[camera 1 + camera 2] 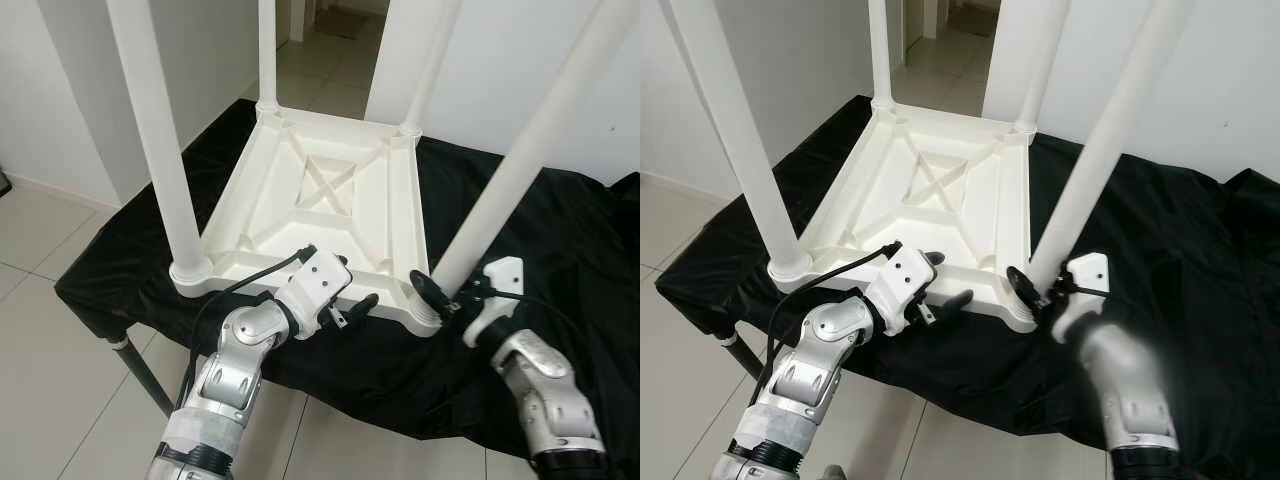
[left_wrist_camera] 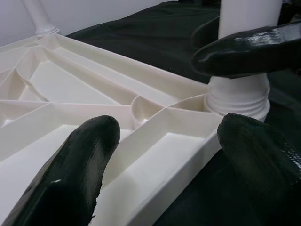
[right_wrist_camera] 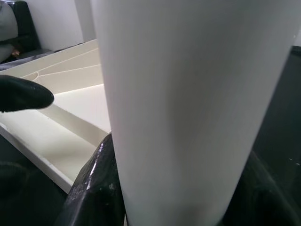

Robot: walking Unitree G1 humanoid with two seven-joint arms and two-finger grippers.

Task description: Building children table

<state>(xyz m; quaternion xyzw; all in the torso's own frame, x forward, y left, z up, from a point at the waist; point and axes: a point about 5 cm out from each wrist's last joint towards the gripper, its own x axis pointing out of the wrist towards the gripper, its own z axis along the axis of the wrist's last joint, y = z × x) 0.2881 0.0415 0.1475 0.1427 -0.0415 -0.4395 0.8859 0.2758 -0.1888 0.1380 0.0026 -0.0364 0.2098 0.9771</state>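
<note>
Tabletop [image 1: 330,200], upside down on our black cloth [image 1: 540,250] mid-frame, carries four legs. Our left gripper [image 1: 352,310] spreads wide over its near rim; our right gripper [image 1: 440,295] is open around the lower-right leg [image 1: 520,160].

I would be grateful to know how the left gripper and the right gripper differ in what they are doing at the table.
The left gripper straddles the near rim of the upturned tabletop, fingers open; the right gripper sits around the base of the near right leg. The left gripper approaches from the near edge's middle, the right gripper from the corner. Both have black fingers and work low at the table's near side.
</note>
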